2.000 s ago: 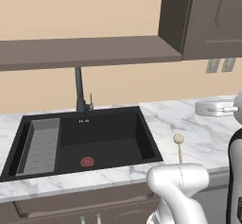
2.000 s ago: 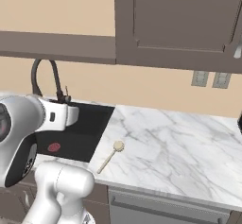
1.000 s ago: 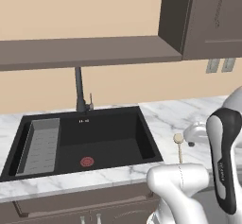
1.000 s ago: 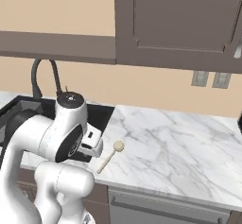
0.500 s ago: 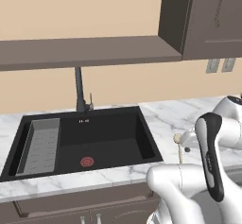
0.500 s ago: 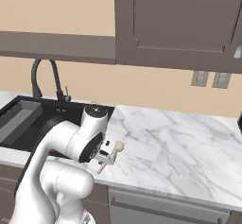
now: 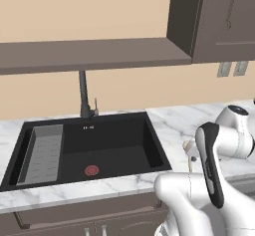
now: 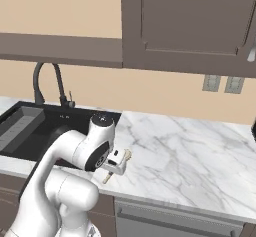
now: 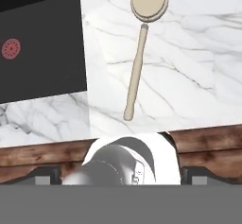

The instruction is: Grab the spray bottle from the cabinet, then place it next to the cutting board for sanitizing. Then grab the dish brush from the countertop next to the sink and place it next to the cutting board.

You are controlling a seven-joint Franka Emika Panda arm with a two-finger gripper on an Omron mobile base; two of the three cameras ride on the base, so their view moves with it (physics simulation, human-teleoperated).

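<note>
The dish brush (image 9: 141,53) is slim and cream-beige, with a small round flat head and a long, thin, straight handle that thickens slightly toward its free end. It lies flat on the desk (image 8: 190,156), a white marble slab with soft grey veins and a smooth, matte finish, just right of the sink (image 7: 114,148) and near the front edge. In the right base view the brush (image 8: 126,154) is mostly covered by the arm; its head peeks out beside the wrist and the handle tip shows below it.

The sink is a black rectangular sunken basin with sharp corners, a red drain ring (image 7: 91,170) on its floor and a grey ribbed rack insert (image 7: 44,153) along its left side. A tall dark faucet (image 7: 84,95) with a slender stem rises behind it.

The end effector (image 8: 116,165) hangs just above the brush, pointing down at the desk; its fingers stand spread wide with nothing between them.

Above the desk hangs the cabinet (image 8: 195,26), dark grey-brown with a panelled door, and a flat shelf of the same tone (image 7: 89,53) runs left from it over the sink. The wall behind is plain beige, with two pale outlets (image 8: 222,84) set in it. Dark grey-brown cabinet fronts sit under the slab.
</note>
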